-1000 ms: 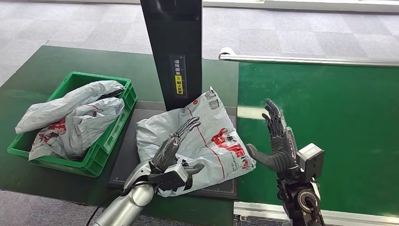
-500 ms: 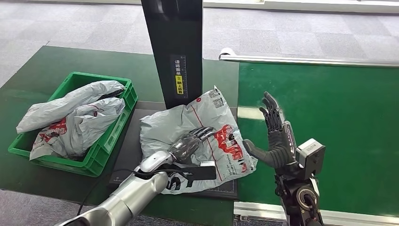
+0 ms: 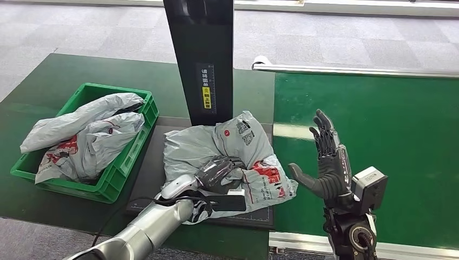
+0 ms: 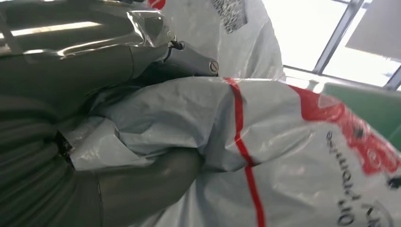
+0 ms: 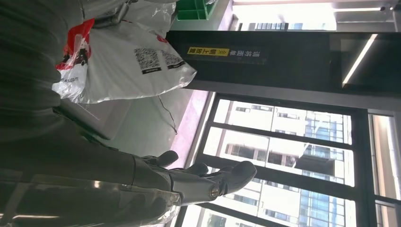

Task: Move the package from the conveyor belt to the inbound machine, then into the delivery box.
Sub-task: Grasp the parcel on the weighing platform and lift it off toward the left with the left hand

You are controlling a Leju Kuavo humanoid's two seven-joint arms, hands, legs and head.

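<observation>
Package (image 3: 238, 157), grey with red print, lies crumpled on the dark platform (image 3: 146, 179) of the inbound machine (image 3: 200, 59), the left hand (image 3: 219, 172) clenching its film. Right hand (image 3: 325, 162) is raised, fingers spread, holding nothing. Green crate (image 3: 122, 165) beside the platform contains two similar grey bags (image 3: 81, 135).

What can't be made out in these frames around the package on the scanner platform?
- Head view: the package covers the platform beneath it, and the left robot hand bunches up part of its print.
- Left wrist view: folds of the bag wrap over the fingers, hiding how far they close.
- Head view: the yellow label on the black post is too small to read.
- Head view: what lies under the bags in the green crate is hidden.
</observation>
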